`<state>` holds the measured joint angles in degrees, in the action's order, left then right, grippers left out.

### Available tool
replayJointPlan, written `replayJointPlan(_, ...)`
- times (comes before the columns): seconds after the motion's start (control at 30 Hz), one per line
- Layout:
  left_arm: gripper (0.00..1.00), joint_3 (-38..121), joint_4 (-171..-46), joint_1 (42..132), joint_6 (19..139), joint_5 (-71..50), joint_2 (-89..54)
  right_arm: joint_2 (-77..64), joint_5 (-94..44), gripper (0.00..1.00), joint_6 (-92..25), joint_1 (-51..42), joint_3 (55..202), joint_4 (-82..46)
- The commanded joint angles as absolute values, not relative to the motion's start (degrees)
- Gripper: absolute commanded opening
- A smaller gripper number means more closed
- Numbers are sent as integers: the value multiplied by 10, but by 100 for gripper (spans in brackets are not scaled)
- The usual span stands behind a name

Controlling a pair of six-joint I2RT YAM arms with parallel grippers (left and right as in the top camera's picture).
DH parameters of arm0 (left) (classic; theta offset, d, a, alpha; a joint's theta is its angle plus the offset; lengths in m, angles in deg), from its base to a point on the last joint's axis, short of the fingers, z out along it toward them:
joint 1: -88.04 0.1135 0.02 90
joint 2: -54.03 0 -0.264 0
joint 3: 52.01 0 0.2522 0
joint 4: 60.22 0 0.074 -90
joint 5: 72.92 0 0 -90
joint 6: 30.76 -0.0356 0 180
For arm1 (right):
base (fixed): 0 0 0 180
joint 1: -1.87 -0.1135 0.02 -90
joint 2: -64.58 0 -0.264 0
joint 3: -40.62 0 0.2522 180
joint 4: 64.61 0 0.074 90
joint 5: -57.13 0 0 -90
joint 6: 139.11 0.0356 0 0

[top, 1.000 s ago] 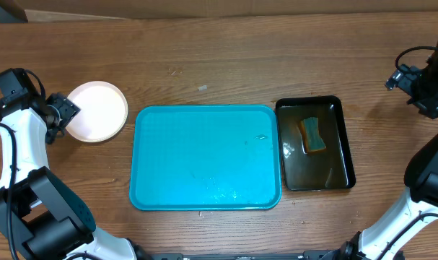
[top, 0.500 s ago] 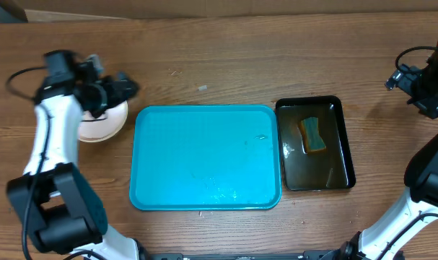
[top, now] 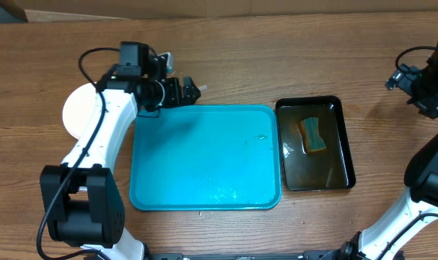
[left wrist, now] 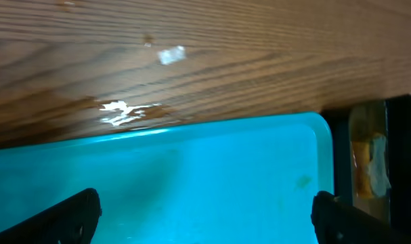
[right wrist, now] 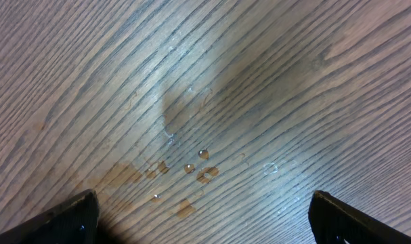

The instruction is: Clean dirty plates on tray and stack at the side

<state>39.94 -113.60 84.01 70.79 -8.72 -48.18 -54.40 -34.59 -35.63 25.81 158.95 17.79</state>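
Looking first at the left gripper: hovering above the far left corner of the tray, right over its far rim, with the fingers standing wide apart. In the left wrist view, showing only blue tray and brown wood between the two finger tips.

Finding the plates on the table, near its left edge and just beside the left rim of the tray. Lying as a round white shape, partly hiding under the left arm; not possible to count how many are stacking there. Staying behind the left gripper and to its left, near it but not touching it.

Seeing the black tray touching the right rim of the blue tray, holding water and a sponge in its far half.

Turning to the right gripper: hanging near the right edge of the table, well apart from the plates, with the fingers also spreading wide. Below it, noticing only bare wood with some small water drops.
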Motion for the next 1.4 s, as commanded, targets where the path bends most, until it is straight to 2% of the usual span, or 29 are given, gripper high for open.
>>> replayJointPlan(0.0, 100, 397, -1136, 828, 695, -93, -479, -532, -347, 100, -354, 257, 1598, 177)
replayJointPlan(0.7, 100, 397, -1142, 827, 695, -93, -479, -510, -347, 100, -354, 250, 1598, 177)
replayJointPlan(1.13, 100, 397, -1142, 827, 695, -93, -479, -233, -347, 100, -354, 148, 1598, 177)
replayJointPlan(1.37, 100, 397, -1142, 827, 695, -93, -479, -60, -347, 100, -354, -11, 1598, 178)
